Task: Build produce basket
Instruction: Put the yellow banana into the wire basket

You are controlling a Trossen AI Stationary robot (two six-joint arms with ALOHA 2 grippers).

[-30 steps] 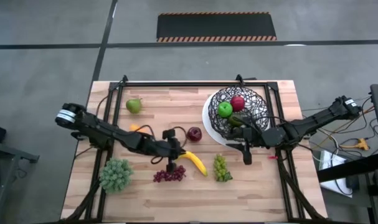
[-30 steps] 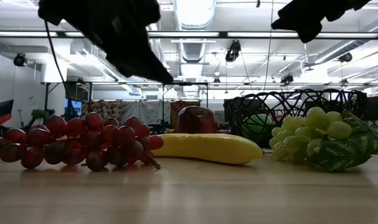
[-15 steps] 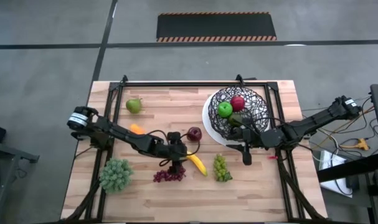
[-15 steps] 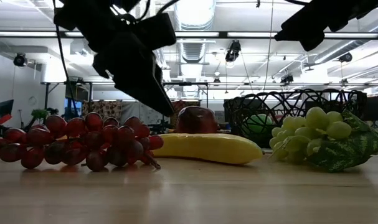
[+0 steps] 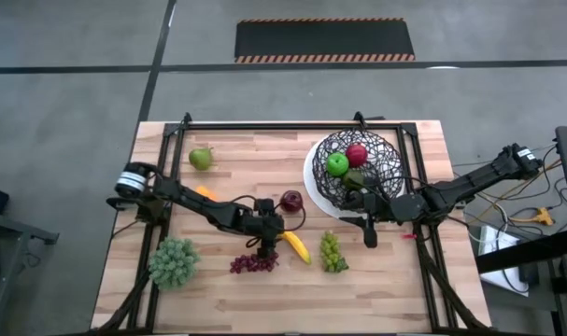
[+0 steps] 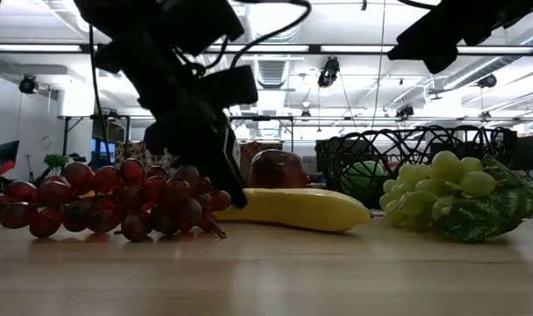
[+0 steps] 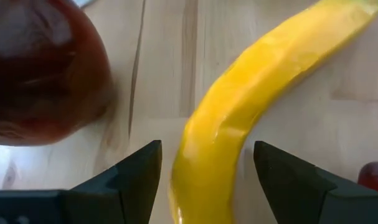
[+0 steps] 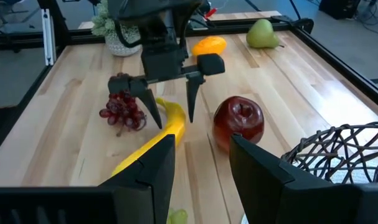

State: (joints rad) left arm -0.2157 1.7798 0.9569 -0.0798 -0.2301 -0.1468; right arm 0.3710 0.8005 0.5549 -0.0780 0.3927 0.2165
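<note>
A yellow banana (image 5: 296, 246) lies flat on the table between a red apple (image 5: 290, 201), purple grapes (image 5: 253, 263) and green grapes (image 5: 332, 252). My left gripper (image 8: 173, 111) is open and slants down over the banana's end (image 7: 204, 168) nearest the apple. One finger stands on each side of that end, with a gap to both. My right gripper (image 5: 369, 231) hangs open and holds nothing, above the table just in front of the basket (image 5: 395, 154). The basket holds a red apple (image 5: 357, 154), a green apple (image 5: 336, 165) and a dark fruit.
A pear (image 5: 201, 158) lies at the far left, and an orange piece (image 5: 205, 192) lies beside my left arm. A frilly green leafy bunch (image 5: 174, 262) sits at the near left. Black frame rails run along the table's edges.
My left gripper has come down and toward the table's right, tipping more steeply. It has opened and now straddles the banana's end beside the purple grapes. None of the produce has moved.
</note>
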